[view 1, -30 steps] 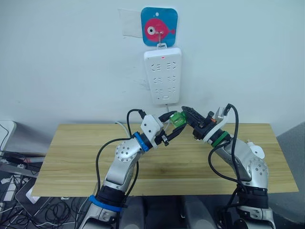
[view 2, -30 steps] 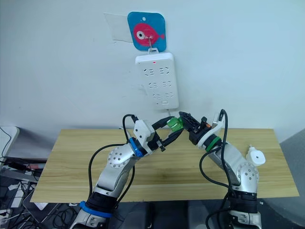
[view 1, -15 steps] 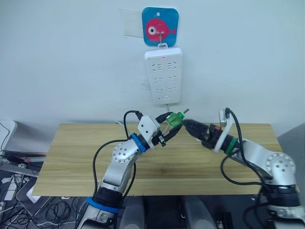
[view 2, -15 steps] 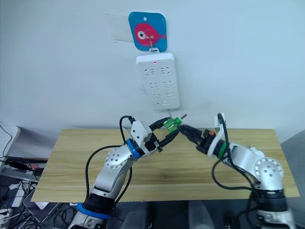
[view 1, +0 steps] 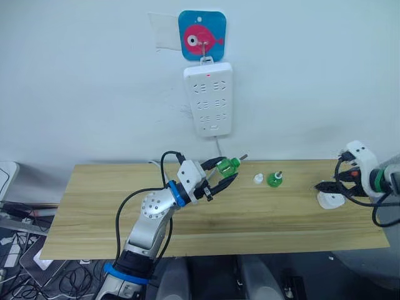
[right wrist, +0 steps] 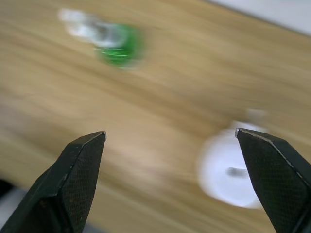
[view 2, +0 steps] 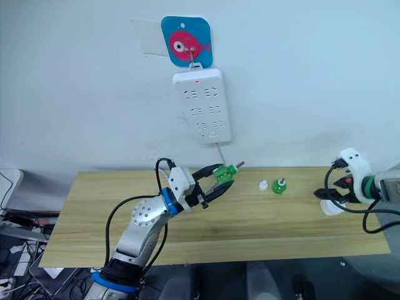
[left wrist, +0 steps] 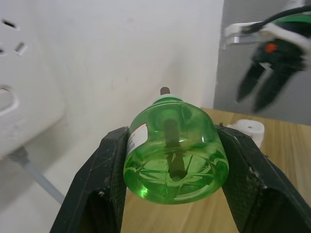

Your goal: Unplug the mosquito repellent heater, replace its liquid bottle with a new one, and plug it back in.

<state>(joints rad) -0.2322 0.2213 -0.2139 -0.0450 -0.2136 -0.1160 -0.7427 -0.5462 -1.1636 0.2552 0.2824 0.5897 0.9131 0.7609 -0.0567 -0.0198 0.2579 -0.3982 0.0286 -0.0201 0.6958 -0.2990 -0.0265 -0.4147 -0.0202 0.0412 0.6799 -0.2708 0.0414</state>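
Where table nears right pincer [view 1: 326, 185]: rounded white heater [view 1: 329, 200].

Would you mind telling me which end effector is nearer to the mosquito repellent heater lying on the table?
The right. The right end effector hangs open just above the mosquito repellent heater at the table's right end, while the left end effector holds a green bottle near the table's middle.

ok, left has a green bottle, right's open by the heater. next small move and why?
Probably lower the open right gripper onto the small white rounded plastic heater and close: it lies on the wooden table just below, while the left gripper holds the translucent green liquid bottle ready.
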